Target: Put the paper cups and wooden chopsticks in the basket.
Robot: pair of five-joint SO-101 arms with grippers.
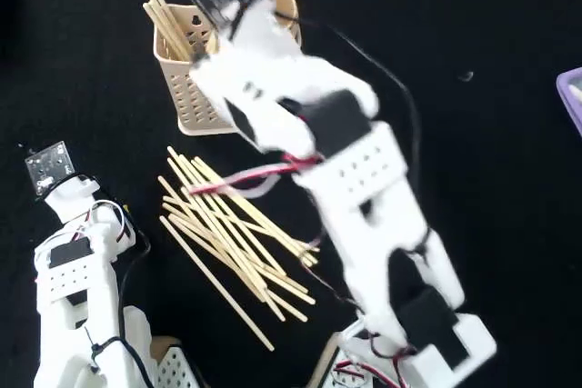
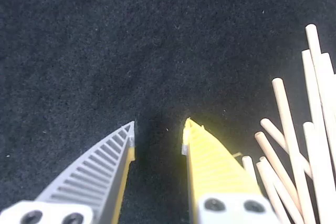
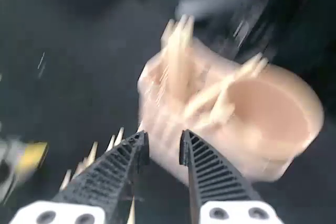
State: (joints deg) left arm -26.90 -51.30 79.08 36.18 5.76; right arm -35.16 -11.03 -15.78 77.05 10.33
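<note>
Though pile lies outside, basket holds chopsticks

The left gripper hung low over the black table, its jaws apart with nothing between them. One ribbed finger was grey, the other yellow, and both tapered to points just above the cloth. Beside the yellow finger lay a loose bunch of chopsticks, their blunt ends fanned out and overlapping. The nearest stick lay just beside that finger's outer edge; whether they touched could not be told.
</note>
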